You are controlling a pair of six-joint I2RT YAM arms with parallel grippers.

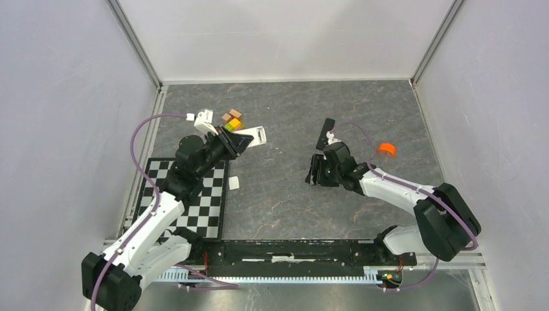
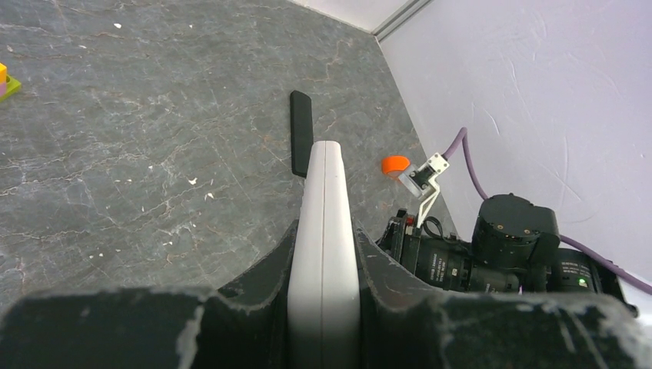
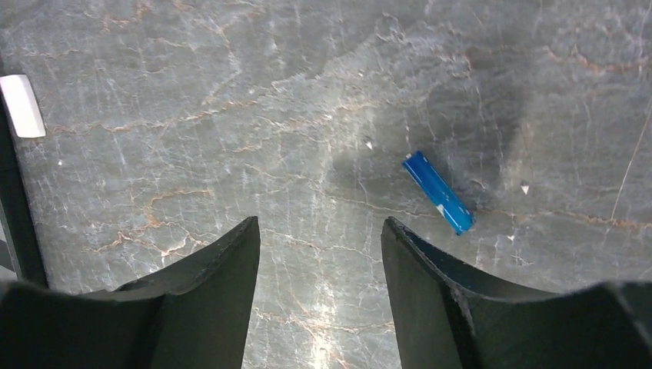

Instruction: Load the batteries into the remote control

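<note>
Two arms at one table (image 1: 278,207) with a grey stone-patterned top. Contents as follows.

1. Remote control (image 1: 254,135): white handset, clenched in the left jaws at the far left of the table, just beside a cluster of small coloured blocks (image 1: 232,119). In the left wrist view it shows edge-on, with a seam running along its length. A black finger (image 2: 261,284) presses against each side, and the free end juts out past the fingertips. It hangs clear of the table.

2. Blue battery (image 3: 438,192): small cylinder lying flat and slantwise on bare table. It shows in the right wrist view only, beyond the tip of the right-hand finger (image 3: 430,292) and apart from it. It is not between the fingers and touches nothing.

3. Right jaws: released, spread wide with only bare table between them, grasping nothing. They point down over the middle of the table.

4. Black bar (image 1: 325,134): slim, lying flat, just beyond the right jaws.

5. Orange cap (image 1: 386,149): round, on the table to the right of the black bar and apart from it.

6. White piece (image 1: 234,183): small and flat, just beside the right edge of the checkerboard mat (image 1: 194,201).

7. Checkerboard mat: black and white, at the near left, partly covered by the left arm (image 1: 155,214).
</note>
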